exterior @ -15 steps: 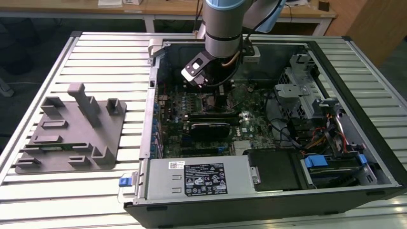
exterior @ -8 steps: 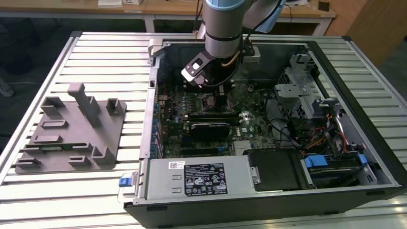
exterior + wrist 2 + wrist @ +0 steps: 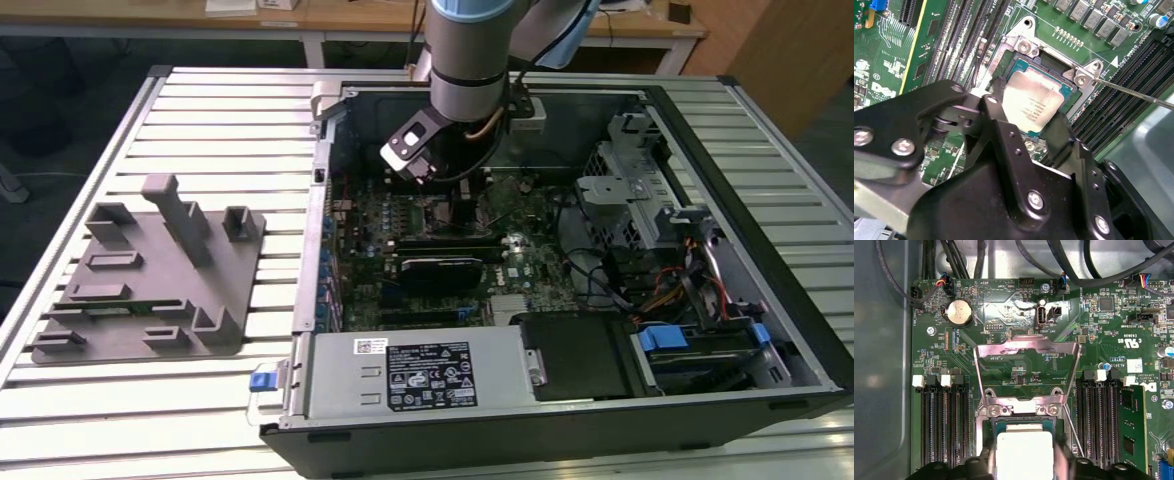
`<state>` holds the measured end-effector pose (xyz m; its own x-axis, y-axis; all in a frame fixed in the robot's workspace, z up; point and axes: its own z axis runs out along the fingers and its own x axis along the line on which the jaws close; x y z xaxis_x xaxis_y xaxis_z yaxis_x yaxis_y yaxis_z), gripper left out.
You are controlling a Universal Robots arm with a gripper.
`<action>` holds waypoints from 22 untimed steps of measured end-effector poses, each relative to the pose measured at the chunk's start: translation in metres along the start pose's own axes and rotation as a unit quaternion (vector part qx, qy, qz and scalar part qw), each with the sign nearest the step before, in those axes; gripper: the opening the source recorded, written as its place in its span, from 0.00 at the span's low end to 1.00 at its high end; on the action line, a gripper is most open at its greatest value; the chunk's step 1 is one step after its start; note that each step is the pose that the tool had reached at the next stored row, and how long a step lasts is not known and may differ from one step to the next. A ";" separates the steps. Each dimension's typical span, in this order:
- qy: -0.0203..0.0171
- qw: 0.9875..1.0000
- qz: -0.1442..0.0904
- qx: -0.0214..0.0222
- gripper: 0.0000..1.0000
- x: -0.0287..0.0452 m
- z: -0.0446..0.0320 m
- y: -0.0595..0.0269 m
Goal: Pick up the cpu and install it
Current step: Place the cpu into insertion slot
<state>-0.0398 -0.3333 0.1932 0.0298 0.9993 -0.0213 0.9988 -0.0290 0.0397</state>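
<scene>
The pick-up part looks done: the cpu (image 3: 1035, 104) is off the desk (image 3: 200, 130) and down inside the open computer case (image 3: 534, 445), where the arm (image 3: 467, 60) reaches in over the circuit board (image 3: 1004, 315). In both wrist views the jaws are closed narrowly on the cpu (image 3: 1024, 452), one finger (image 3: 995, 105) against one edge and the other finger (image 3: 1058, 131) at the opposite side, so it is held, not released. The chip is directly over the socket (image 3: 1068, 89), with the socket's dark-green frame showing around its far edges; it seems to lie in or right on the seat, perhaps a little tilted, though I cannot tell whether it is fully down. The metal cover flap (image 3: 1026, 357) stands swung open away from the socket, and the thin wire lever (image 3: 1134, 93) sticks out to the side, unlatched. So, as I judge it, the placing is in its last stage: letting go of the chip, shutting the flap and locking the lever are not yet done. The grey holder (image 3: 134, 290) lies on the desk well apart from the case, at the exterior view's left.
</scene>
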 end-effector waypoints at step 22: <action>0.000 1.000 0.000 0.000 0.61 -0.0002 -0.0097 0.0004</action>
<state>-0.0398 -0.3333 0.2029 0.0298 0.9993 -0.0213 0.9988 -0.0290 0.0398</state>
